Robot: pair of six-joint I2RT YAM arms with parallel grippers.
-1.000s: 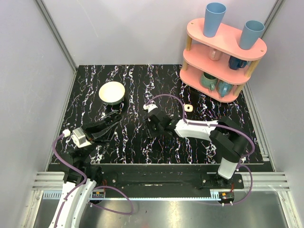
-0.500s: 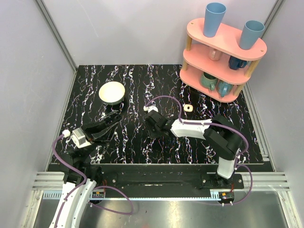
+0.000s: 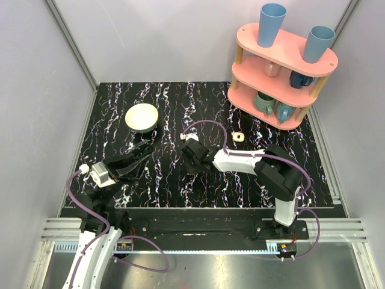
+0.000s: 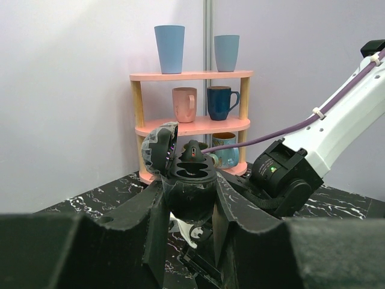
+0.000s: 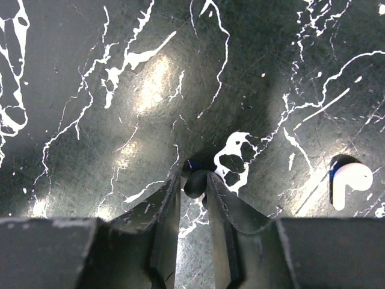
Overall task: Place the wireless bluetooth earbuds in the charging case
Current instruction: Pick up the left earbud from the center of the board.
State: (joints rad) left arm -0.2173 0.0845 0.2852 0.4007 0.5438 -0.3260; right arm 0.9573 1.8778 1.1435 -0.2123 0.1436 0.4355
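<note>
My left gripper point(image 4: 190, 201) is shut on a black charging case point(image 4: 191, 180) with two sockets, its lid point(image 4: 159, 144) flipped open, and holds it above the table; it also shows in the top view point(image 3: 142, 150). My right gripper point(image 5: 194, 178) is down at the tabletop left of centre point(image 3: 190, 161). Its jaws are closed on a small dark rounded piece point(image 5: 196, 183); I cannot tell whether this is an earbud. A white curved earbud point(image 5: 351, 182) lies on the table to the right of the right fingers, apart from them.
A cream bowl point(image 3: 142, 117) stands at the back left. A small cream rounded-square piece point(image 3: 239, 136) lies in front of the pink shelf point(image 3: 283, 66) with mugs and cups at the back right. The right arm's body point(image 4: 283, 177) is close in front of the held case.
My right gripper has shifted a little to the left along the table. The left arm and the case have not moved.
</note>
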